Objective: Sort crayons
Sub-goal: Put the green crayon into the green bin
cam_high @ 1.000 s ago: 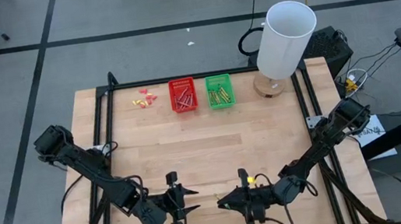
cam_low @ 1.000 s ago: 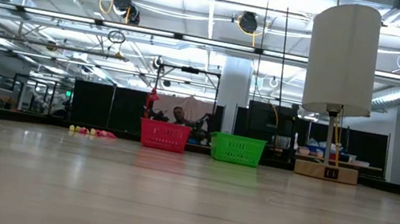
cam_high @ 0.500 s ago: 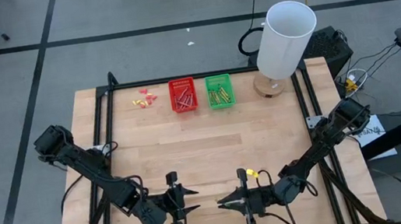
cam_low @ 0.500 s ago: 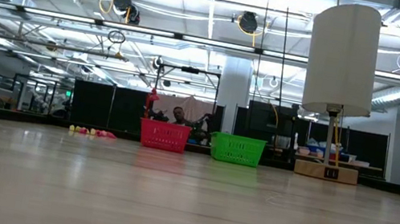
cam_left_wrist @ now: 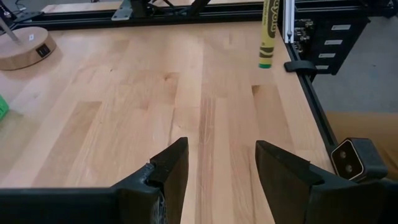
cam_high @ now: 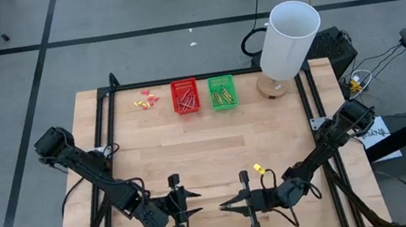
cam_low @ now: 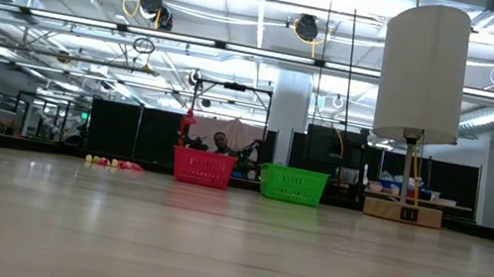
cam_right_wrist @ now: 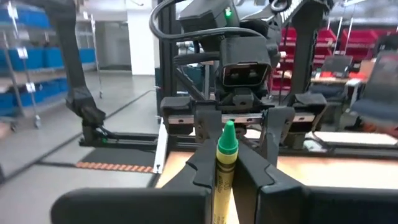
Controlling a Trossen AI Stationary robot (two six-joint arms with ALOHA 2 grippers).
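My right gripper (cam_right_wrist: 227,163) is shut on a yellow-green crayon (cam_right_wrist: 224,171) with a green tip, above the table's near edge (cam_high: 225,204). My left gripper (cam_left_wrist: 221,149) stands open and holds nothing. It faces the right gripper from the table's left (cam_high: 198,202), a short gap away. Its wrist view shows the same crayon (cam_left_wrist: 267,31) in the air above the wood. More crayons lie in the red basket (cam_high: 185,97) and the green basket (cam_high: 221,92) at the far edge. My right gripper pinches the crayon's paper-wrapped body (cam_right_wrist: 221,182) between its two fingers. The fingers are about level and point toward the table's left, and the crayon lies along them. Its green tip (cam_right_wrist: 228,132) sticks out past the fingertips toward the left gripper. The crayon is clear of the table.
Small yellow and pink scraps (cam_high: 147,99) lie left of the red basket. A white lamp (cam_high: 287,34) stands on a round wooden base (cam_high: 271,88) at the far right. Bare wood (cam_high: 208,148) lies between the baskets and the grippers. Black rails (cam_high: 109,126) run along the table's edges.
My right gripper has rolled about the line it points along, staying in place above the near edge and staying shut.
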